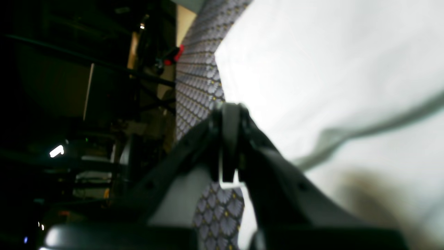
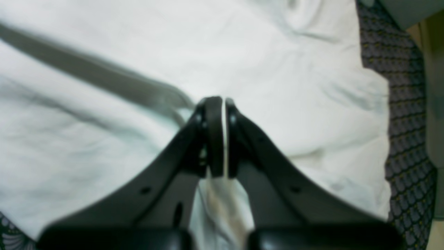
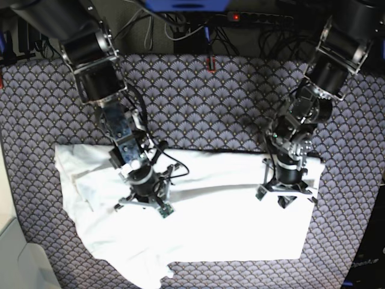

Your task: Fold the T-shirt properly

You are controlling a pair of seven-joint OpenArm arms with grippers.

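Observation:
The white T-shirt (image 3: 228, 229) lies spread on the purple scallop tablecloth (image 3: 198, 108), with a raised fold ridge running between my two grippers. My right gripper (image 3: 144, 203), on the left of the base view, is shut on a pinch of the T-shirt (image 2: 277, 69); in the right wrist view the gripper (image 2: 218, 104) has white cloth between its jaws and hanging below them. My left gripper (image 3: 287, 194), on the right of the base view, is near the shirt's right edge. In the left wrist view the gripper (image 1: 230, 111) is shut, with a thin white sliver of the T-shirt (image 1: 312, 69) between its jaws.
The tablecloth (image 1: 197, 86) (image 2: 399, 104) shows around the shirt on all sides. A power strip (image 3: 258, 18) and cables lie past the table's far edge. A pale box corner (image 3: 12, 256) sits at the lower left. A red clamp (image 1: 177, 53) is at the table edge.

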